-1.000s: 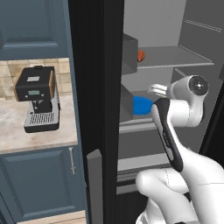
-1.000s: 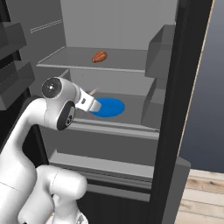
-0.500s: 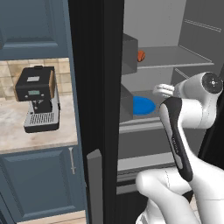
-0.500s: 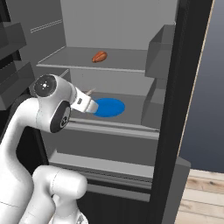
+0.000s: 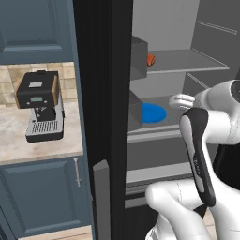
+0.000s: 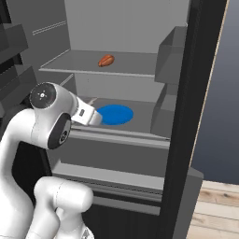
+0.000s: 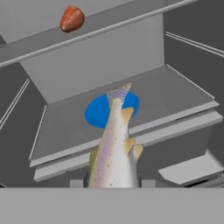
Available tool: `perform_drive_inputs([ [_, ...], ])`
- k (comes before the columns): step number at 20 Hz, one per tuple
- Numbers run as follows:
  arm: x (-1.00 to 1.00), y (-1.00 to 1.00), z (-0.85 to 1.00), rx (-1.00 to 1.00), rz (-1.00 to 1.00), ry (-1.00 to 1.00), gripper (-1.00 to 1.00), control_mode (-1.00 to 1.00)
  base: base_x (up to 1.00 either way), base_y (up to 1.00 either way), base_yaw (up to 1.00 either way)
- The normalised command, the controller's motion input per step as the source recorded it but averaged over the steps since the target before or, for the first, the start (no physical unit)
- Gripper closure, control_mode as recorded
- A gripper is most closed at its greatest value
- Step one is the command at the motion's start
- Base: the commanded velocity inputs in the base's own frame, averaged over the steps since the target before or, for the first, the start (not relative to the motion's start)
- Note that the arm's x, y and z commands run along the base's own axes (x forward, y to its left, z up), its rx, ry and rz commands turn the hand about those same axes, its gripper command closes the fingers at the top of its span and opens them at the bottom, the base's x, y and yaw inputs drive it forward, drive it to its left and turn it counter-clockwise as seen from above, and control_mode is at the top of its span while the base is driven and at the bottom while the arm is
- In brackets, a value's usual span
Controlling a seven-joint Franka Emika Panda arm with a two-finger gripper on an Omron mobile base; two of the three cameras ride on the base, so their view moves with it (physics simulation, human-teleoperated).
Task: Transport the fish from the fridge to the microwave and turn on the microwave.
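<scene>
- Left base view: the fridge (image 5: 187, 56) is seen open at upper right, its black door (image 5: 101, 93) edge-on at centre. A blue plate (image 5: 153, 113) lies on the middle shelf, an orange-red item (image 5: 151, 60) on the shelf above. An espresso machine (image 5: 40, 106) stands at left.
- Right base view: the white arm (image 6: 51, 122) is seen at centre left, beside the plate.
- Hand view: the fish (image 7: 114, 151) is grasped by the gripper (image 7: 113, 183) at bottom centre, its tail pointing up over the plate.

Flat, even, shadowless rendered light
</scene>
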Motion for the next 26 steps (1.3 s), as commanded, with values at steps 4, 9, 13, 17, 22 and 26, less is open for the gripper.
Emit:
perform_drive_inputs([
  [4, -0.36, 0.12, 0.06, -0.03, 0.0, 0.06, 1.0, -1.0, 0.0, 0.0, 0.0],
  [9, -0.33, 0.12, 0.11, -0.05, 0.0, 0.06, 1.0, -1.0, 0.0, 0.0, 0.0],
  [13, -0.24, 0.06, 0.01, -0.05, 0.0, 0.0, 1.0, -1.0, 0.0, 0.0, 0.0],
  [17, -0.19, 0.03, 0.0, -0.04, 0.0, 0.0, 1.0, -1.0, 0.0, 0.0, 0.0],
  [22, -0.13, 0.04, 0.0, -0.03, 0.0, 0.0, 1.0, -1.0, 0.0, 0.0, 0.0],
  [26, -0.12, 0.04, 0.0, -0.02, 0.0, 0.0, 1.0, -1.0, 0.0, 0.0, 0.0],
])
